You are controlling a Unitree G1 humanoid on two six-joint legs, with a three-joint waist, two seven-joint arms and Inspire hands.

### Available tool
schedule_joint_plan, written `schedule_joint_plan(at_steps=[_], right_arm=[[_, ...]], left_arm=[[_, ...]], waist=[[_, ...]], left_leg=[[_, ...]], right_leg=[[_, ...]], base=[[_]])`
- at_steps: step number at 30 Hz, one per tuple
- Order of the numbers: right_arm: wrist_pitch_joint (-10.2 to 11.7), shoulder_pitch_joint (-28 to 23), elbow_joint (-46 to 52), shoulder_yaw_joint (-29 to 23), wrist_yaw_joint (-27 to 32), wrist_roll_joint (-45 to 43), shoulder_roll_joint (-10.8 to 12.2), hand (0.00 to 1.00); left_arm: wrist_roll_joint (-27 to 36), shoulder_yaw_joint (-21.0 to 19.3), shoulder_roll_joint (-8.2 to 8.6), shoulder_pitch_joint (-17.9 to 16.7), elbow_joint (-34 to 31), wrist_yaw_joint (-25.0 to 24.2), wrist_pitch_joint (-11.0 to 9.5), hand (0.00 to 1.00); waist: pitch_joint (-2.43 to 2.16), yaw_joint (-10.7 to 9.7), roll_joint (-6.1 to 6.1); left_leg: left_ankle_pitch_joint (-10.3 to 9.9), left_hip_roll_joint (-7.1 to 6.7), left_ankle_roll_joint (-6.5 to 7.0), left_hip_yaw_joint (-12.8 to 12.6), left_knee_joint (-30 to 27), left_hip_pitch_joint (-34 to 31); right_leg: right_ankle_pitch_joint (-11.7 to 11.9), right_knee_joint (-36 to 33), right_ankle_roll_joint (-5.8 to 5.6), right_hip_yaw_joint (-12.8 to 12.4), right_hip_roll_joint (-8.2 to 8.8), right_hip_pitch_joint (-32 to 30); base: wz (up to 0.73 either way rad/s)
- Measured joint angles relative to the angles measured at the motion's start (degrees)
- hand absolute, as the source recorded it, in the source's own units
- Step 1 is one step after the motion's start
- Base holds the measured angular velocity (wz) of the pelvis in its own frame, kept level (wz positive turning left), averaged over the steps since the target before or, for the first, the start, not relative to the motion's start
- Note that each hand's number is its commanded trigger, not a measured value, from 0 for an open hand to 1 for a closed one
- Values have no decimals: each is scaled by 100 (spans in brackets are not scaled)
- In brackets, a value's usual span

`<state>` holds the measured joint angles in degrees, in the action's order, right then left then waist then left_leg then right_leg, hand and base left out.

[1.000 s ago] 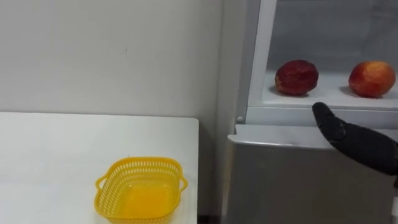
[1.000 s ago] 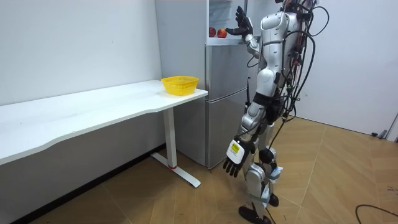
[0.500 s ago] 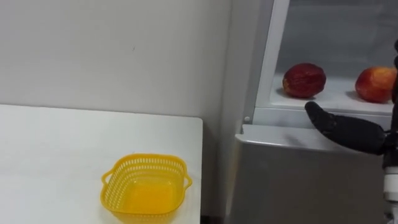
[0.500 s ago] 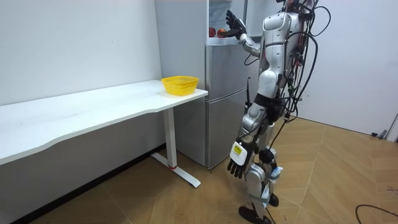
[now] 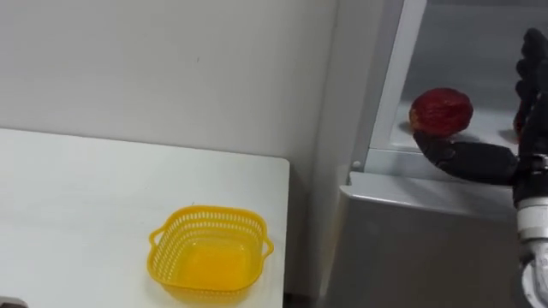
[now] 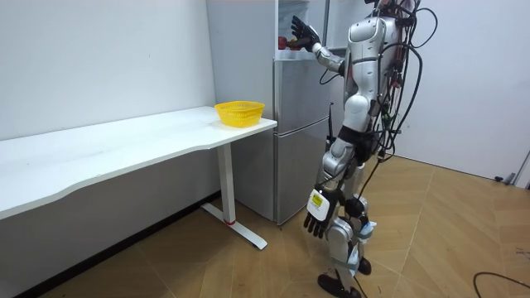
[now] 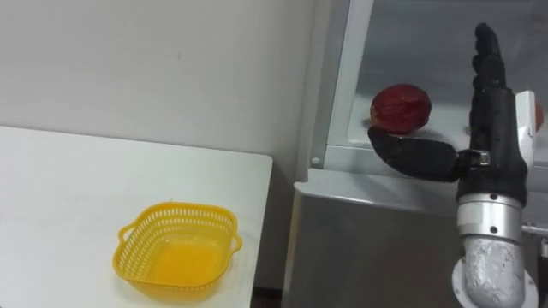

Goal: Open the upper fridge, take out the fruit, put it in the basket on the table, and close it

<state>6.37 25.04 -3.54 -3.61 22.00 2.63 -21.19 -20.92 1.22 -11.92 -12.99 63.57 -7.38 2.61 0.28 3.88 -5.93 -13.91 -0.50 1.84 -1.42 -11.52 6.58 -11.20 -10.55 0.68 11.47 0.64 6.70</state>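
A dark red apple [image 5: 441, 112] lies on the white shelf [image 5: 402, 141] of the open upper fridge compartment. My right hand [image 7: 495, 128] is raised just in front of that shelf. It is open, with the fingers straight up and the thumb [image 7: 411, 157] stretched out below the apple, apart from it. A second, lighter red apple [image 7: 541, 113] lies further right, mostly behind the hand. In the room view the right hand [image 6: 303, 35] is up at the fridge top and my left hand [image 6: 315, 218] hangs open by my thigh.
A yellow mesh basket [image 5: 211, 254] stands empty near the right end of the white table [image 5: 86, 197], next to the fridge. The shut grey lower fridge door [image 5: 411, 248] is below the shelf. I stand on the wooden floor right before the fridge.
My right hand has moved sideways in front of the apples, nearer the dark red one. The eye view has shifted, so everything sits further right.
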Motion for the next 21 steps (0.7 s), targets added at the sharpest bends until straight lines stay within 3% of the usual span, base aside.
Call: schedule_joint_plan(at_steps=[6,12,16,21], right_arm=[[-14,251,-193,-4,-98,38,-29,0],[-14,314,-546,-10,-106,253,-341,0],[-24,316,-786,-10,-169,269,-520,0],[-24,316,-788,-1,-222,269,-536,0]], left_arm=[[8,-55,-1,-1,1,-68,10,0],[1,-193,-25,-15,-18,-107,8,0],[1,-258,-29,-24,-80,-191,10,0],[1,-280,-31,-27,-84,-227,38,0]], waist=[[-9,77,-49],[22,106,3],[4,115,68],[-5,123,59]], left_leg=[[0,-14,0,43,-33,-3],[-1,-21,0,125,-127,-104],[-2,-22,-1,168,-126,-131],[1,-26,-4,169,-150,-127]], right_leg=[[0,3,0,42,18,32],[0,-4,0,128,29,16],[0,-16,0,137,23,19],[0,-17,1,131,23,24]], base=[[3],[8],[4],[0]])
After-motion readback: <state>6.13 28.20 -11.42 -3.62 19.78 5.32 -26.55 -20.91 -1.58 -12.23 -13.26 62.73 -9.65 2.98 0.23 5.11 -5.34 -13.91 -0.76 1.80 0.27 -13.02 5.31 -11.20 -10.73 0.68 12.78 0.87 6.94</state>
